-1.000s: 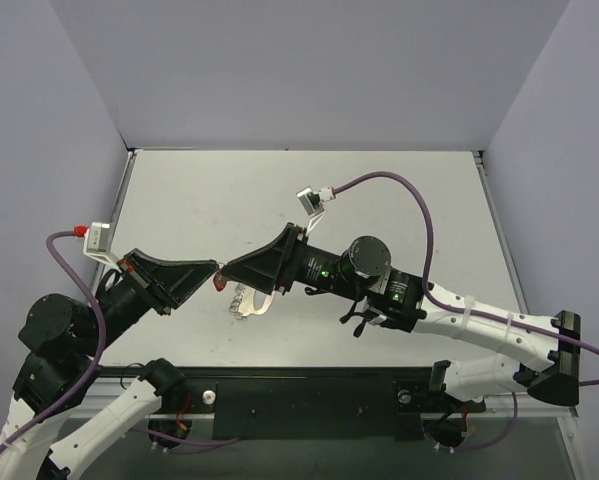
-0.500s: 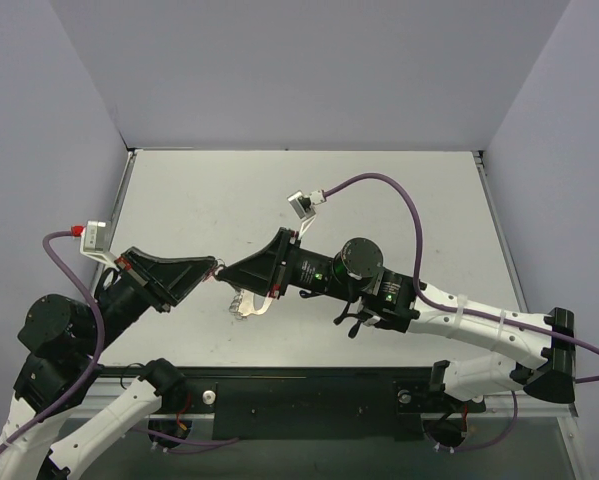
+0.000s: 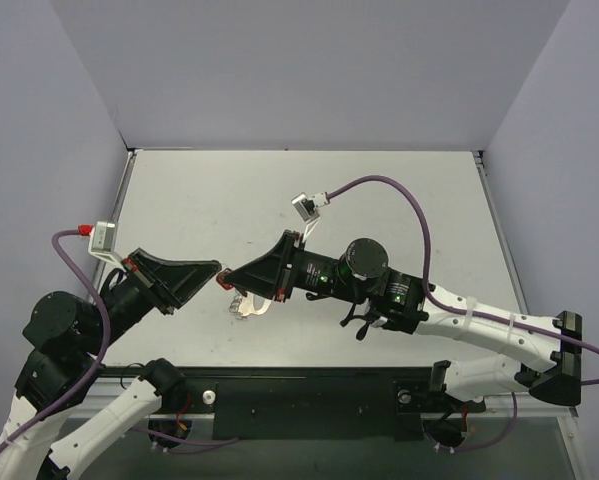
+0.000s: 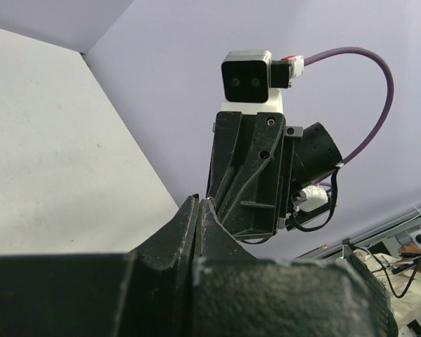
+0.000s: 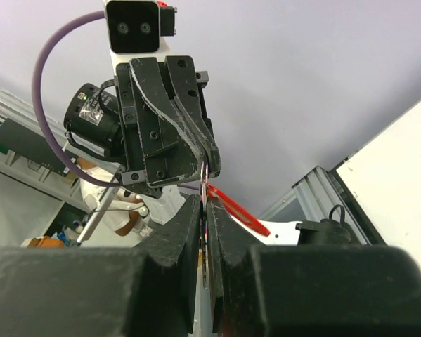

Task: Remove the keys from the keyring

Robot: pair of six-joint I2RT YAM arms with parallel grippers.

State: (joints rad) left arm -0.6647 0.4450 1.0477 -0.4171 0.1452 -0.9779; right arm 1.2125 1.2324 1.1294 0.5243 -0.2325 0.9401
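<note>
My left gripper (image 3: 214, 270) and right gripper (image 3: 230, 276) meet tip to tip above the table's near middle. The left is shut on the thin metal keyring (image 5: 205, 184) and the right is still closing on it, each on an opposite edge. In the right wrist view the ring runs from between my right gripper's jaws (image 5: 205, 202) up into the left gripper's tips (image 5: 209, 166). The key with the red head (image 5: 232, 209) hangs on the ring to the right of the jaws; its blade is hidden. From above only a red spot of the key (image 3: 220, 284) shows. In the left wrist view the left gripper (image 4: 198, 202) is shut, facing the right gripper (image 4: 249, 175).
A small whitish tag with a pale strap (image 3: 249, 303) shows just below the grippers; I cannot tell whether it hangs or lies on the grey table (image 3: 379, 190). Purple cables (image 3: 399, 185) arc over both wrists. Lilac walls close the back and sides.
Both grippers have shifted slightly while staying together at the ring; the meeting point sits a little lower. The right wrist has turned a little.
</note>
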